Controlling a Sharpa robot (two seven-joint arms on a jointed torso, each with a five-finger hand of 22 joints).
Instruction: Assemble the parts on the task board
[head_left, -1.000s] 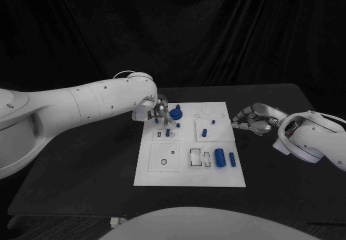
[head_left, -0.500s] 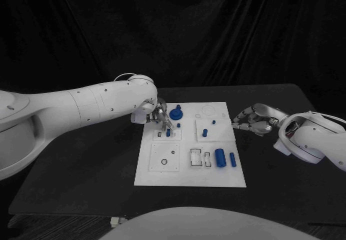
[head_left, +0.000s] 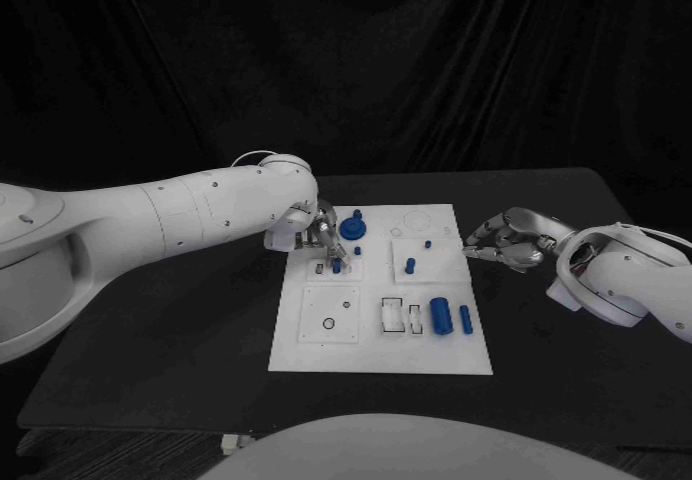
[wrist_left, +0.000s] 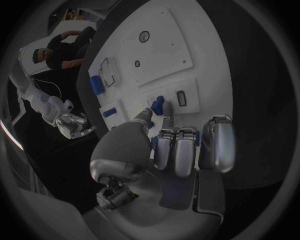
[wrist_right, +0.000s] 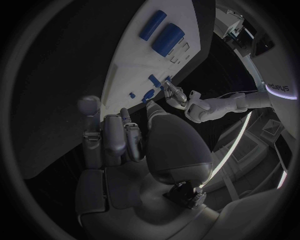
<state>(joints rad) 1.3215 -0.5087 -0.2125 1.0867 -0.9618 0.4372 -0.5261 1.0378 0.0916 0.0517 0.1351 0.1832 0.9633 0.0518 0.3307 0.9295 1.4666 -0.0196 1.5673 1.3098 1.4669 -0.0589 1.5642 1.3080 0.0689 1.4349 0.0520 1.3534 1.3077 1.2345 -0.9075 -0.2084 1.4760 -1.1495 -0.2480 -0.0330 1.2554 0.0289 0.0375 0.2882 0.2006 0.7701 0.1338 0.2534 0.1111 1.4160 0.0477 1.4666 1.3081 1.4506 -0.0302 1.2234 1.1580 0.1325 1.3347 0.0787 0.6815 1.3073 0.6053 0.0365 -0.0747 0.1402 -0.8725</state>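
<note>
I see the black desk (head_left: 173, 330) carrying the white task board (head_left: 382, 350), which lies between my two arms with its long side running away from me. My left hand (head_left: 320, 236) is over the board's far left corner; my right hand (head_left: 505, 240) hovers just off the board's right edge, over the desk, fingers curled in on nothing as far as I can see.

From the left wrist camera, the left hand (wrist_left: 178, 145) has its thumb and fingertips around a small blue peg (wrist_left: 157, 105), not yet gripping it, the other fingers folded beside it. The peg stands roughly upright, its lower end right at the square sub-plate under the hand; I cannot tell whether it is already seated or just touching.

Ahead of the left hand's fingertips lies a small dark slot (wrist_left: 182, 98), just beside the peg. Toward the right hand stands another short blue peg (head_left: 408, 266), and nearer me lie a thick blue cylinder (head_left: 438, 315) and a thinner blue pin (head_left: 464, 319), both long-axis toward me.

I judge the coming move as closing the fingers on the peg, left hand only.
</note>
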